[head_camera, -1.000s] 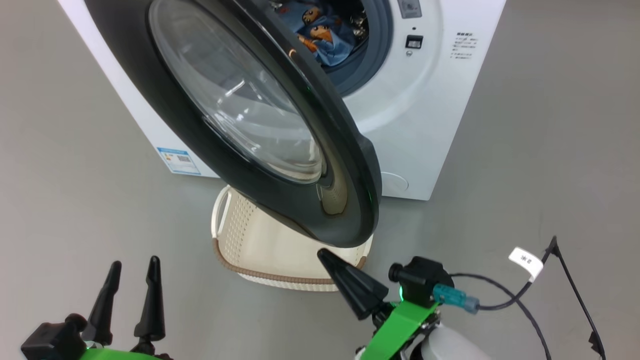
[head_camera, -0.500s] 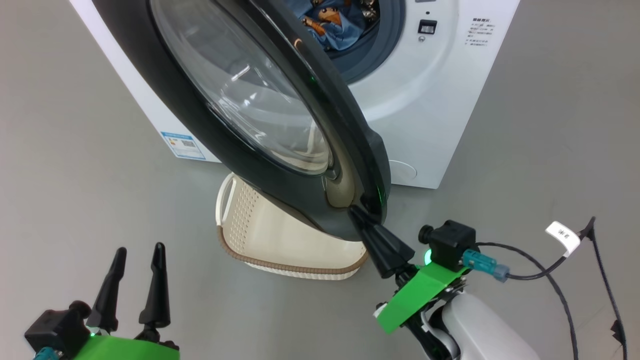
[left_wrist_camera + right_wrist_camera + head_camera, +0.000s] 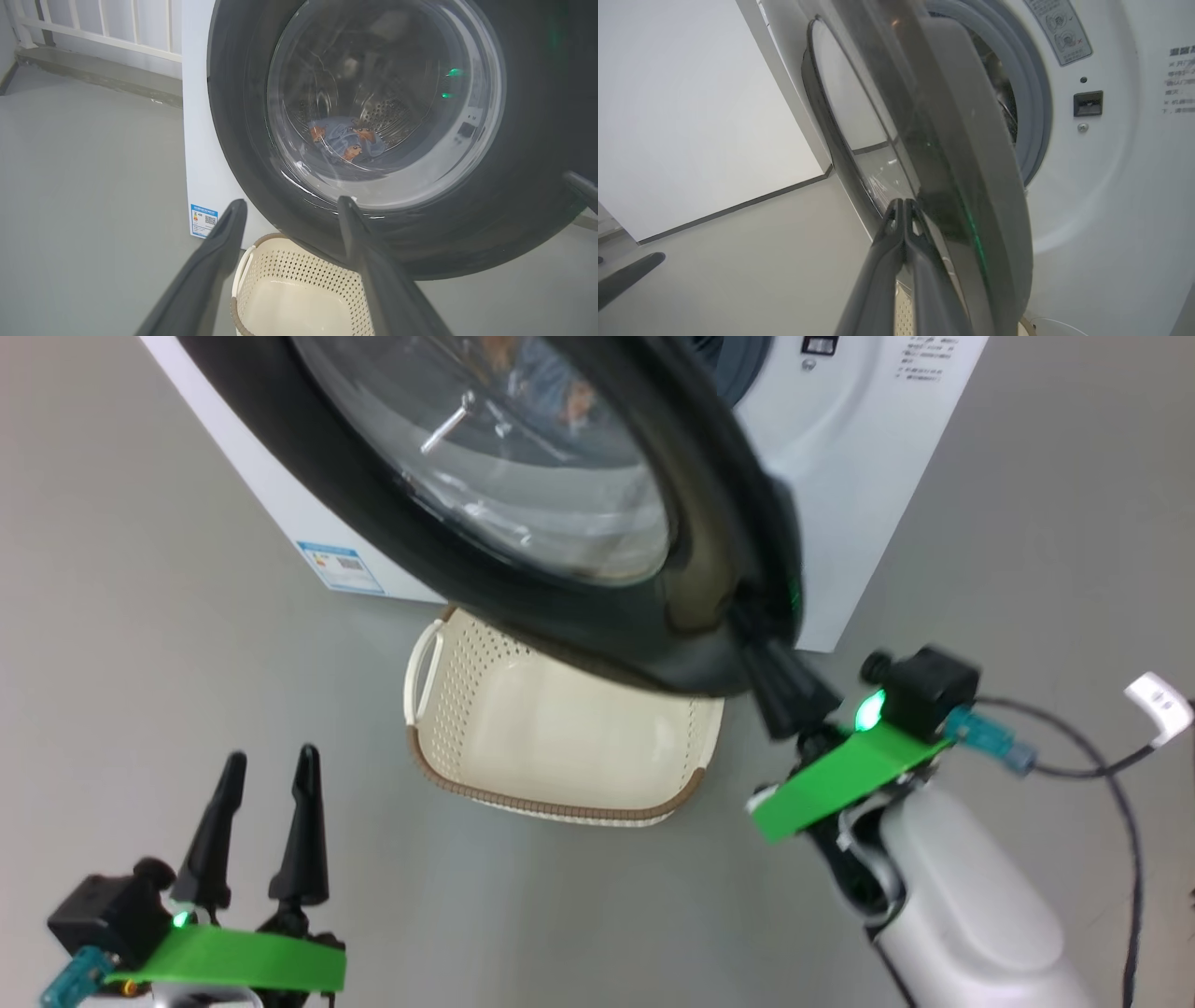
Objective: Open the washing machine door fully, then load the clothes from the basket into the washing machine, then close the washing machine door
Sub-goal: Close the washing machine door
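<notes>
washing machine door (image 3: 513, 495): part-shut, free lower edge touching, just ahead of right end effector (image 3: 758, 649) tips | right end effector: closed, empty, the nearer arm | left end effector (image 3: 271, 758): open, idle, well apart | clothes (image 3: 345, 140) in drum; basket (image 3: 560, 807) empty | earlier: tips apart from door, door wider open

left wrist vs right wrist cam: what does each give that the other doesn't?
Left wrist view adds: the clothes lying in the drum, seen through the washing machine door glass; the basket, its inside bare; the blue label; the open left gripper.
Right wrist view adds: the door edge-on and ajar, the blue-grey gasket, the latch slot, the shut right gripper with its tips at the door's rim.
Both: the door and the white washing machine front.
</notes>
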{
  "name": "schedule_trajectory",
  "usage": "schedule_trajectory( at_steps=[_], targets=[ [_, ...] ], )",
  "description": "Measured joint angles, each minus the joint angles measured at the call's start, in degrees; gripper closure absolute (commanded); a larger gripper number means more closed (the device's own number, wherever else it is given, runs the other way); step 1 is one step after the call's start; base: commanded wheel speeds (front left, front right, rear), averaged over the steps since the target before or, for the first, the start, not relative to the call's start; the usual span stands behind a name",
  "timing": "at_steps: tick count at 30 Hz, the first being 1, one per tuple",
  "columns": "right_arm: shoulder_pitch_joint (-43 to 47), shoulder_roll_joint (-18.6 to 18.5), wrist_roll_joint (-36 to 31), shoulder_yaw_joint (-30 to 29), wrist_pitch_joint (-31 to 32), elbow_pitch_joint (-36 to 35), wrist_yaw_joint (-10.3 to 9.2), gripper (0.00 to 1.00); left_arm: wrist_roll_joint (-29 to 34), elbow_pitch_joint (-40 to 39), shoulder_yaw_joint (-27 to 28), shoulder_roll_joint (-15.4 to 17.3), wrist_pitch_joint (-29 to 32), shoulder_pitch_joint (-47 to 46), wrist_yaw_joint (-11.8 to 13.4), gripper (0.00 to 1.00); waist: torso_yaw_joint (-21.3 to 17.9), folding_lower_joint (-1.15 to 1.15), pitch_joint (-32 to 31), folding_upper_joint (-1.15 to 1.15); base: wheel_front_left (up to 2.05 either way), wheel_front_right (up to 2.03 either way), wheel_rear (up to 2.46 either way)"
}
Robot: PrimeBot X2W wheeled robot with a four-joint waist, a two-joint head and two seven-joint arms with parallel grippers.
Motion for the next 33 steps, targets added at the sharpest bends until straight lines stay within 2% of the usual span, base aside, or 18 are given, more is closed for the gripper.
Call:
schedule_trajectory(
  at_steps=[17,33],
  targets=[
    [-15.78,-0.23,-4.31,-14.56,-0.01,3.16,0.00,1.00,-1.52,-2.64,-3.75,-0.57,-0.01,-7.43,0.00,0.00,2.52,0.00,7.91,0.00,0.00,0.00,0.00],
    [-24.57,-0.07,-5.49,-22.93,-0.01,6.06,0.09,1.00,-2.47,-2.71,-6.65,-0.75,-0.01,-11.56,0.00,0.00,6.05,0.00,13.86,0.00,0.00,0.00,0.00]
  ],
)
